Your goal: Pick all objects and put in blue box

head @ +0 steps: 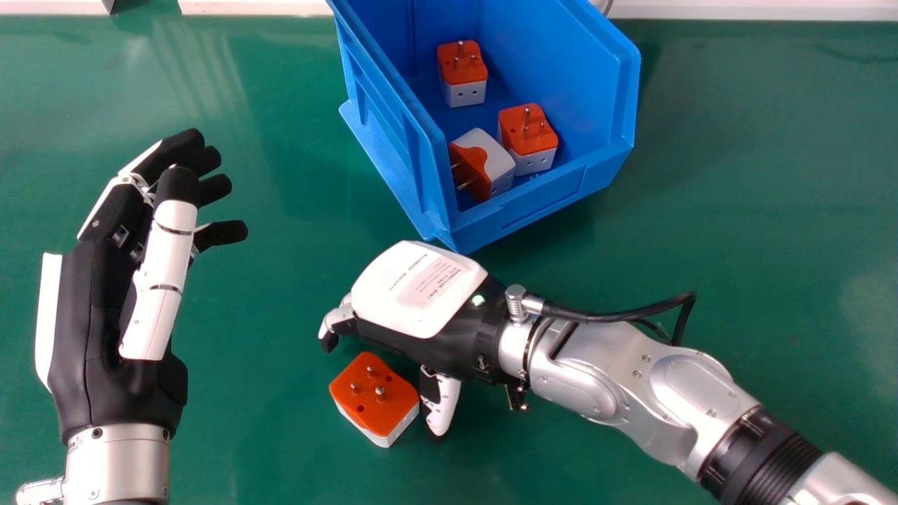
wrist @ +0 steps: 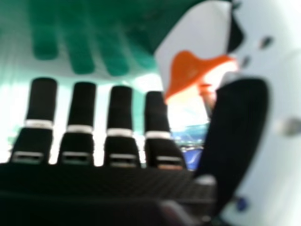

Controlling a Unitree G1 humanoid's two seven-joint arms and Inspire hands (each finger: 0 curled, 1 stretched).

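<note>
Three plug adapters (head: 464, 63) sit in the blue box (head: 547, 193), beyond your right hand (head: 421, 347). It's relaxed, gripping nothing, the fourth adapter (head: 375, 403) on the table (head: 758, 245) between thumb and fingertips. Your left hand (head: 98, 337), also loose, is at head view's left.

Box (head: 540, 200): smooth plastic, semi-gloss. Plug adapters (head: 366, 412): smooth plastic w/ shiny metal pins (head: 381, 395). Tabletop (head: 758, 210): smooth surf., glossy. R. forearm (head: 596, 386): metallic, satin fin. R. hand (head: 414, 291): back cover smooth plastic.
</note>
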